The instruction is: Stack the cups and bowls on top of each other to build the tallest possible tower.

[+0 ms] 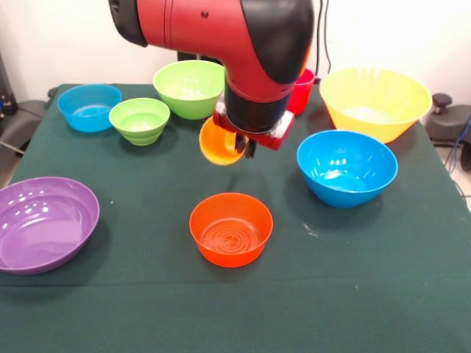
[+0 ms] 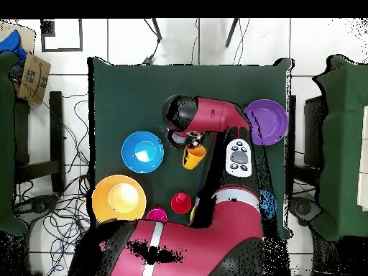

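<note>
Tilted yellow-orange cup point(image 1: 221, 142) aloft above upright orange bowl point(image 1: 231, 229); other bowls scattered around.

Glossy plastic dishes on a matt cloth-covered bench

The bench point(image 1: 147, 294) wears a dark green cloth, matt and slightly creased. The orange bowl point(image 1: 230, 229), purple bowl point(image 1: 44, 223), large blue bowl point(image 1: 346, 167), yellow bowl point(image 1: 375, 101) and small green bowl point(image 1: 139, 120) are smooth, shiny plastic with bright highlights. The tilted yellow-orange cup point(image 1: 219, 142) looks like the same smooth plastic. The arm point(image 1: 221, 29) has a smooth red shell with black parts of a duller sheen.
</note>
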{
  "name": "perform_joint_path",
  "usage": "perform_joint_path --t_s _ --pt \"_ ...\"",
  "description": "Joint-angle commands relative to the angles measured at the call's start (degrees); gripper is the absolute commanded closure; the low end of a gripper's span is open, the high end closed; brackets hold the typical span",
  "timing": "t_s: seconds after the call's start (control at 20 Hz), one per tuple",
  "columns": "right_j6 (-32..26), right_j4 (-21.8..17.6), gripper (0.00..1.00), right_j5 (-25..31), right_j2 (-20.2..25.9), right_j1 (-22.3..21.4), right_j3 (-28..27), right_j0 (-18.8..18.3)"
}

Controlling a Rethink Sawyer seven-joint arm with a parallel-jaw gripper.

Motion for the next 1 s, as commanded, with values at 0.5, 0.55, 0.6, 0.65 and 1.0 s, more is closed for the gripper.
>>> perform_joint_path --t_s 0.5,0.55,0.6,0.65,1.0 --pt "1.3 -2.6 1.0 -13.8 3.1 -7.6 -7.3 4.6" --pt "1.8 -2.6 1.0 -13.7 2.9 -8.0 -6.9 5.1" --pt "2.0 -2.6 1.0 -12.8 2.6 -8.2 -6.9 5.4" --pt "1.7 -2.7 1.0 -11.4 2.4 -8.2 -7.0 5.7" --pt "2.5 -2.9 1.0 -15.3 2.2 -8.6 -3.0 6.1"
